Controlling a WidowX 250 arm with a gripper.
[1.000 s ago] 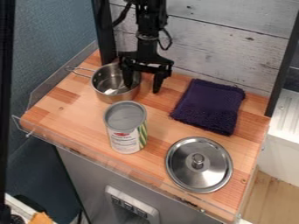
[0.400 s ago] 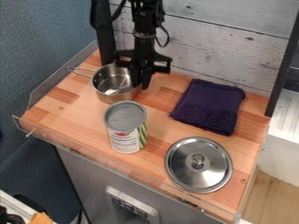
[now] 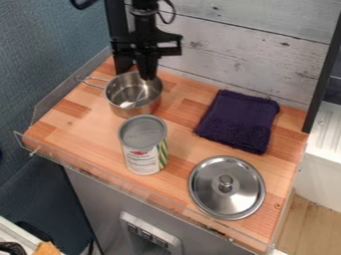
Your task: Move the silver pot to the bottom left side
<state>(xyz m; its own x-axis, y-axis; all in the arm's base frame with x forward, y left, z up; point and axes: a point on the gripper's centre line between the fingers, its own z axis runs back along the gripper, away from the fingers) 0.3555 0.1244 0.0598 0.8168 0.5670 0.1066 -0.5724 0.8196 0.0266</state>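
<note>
One silver metal pot (image 3: 125, 92), upper left of the wooden bench (image 3: 180, 137). Probably light, stiff, slick; best pinched across its rim. Fingers (image 3: 148, 73) pressed together at far rim; pinching it, cannot tell.

Wooden worktop (image 3: 90, 132) with a transparent raised edging. Toward its upper left stands an open silver pot (image 3: 123, 94), handle pointing left. Just below the pot, an upright can (image 3: 142, 144); at the right, a folded dark purple cloth (image 3: 238, 121); below the cloth, a round metal lid (image 3: 210, 194), knob uppermost.
</note>
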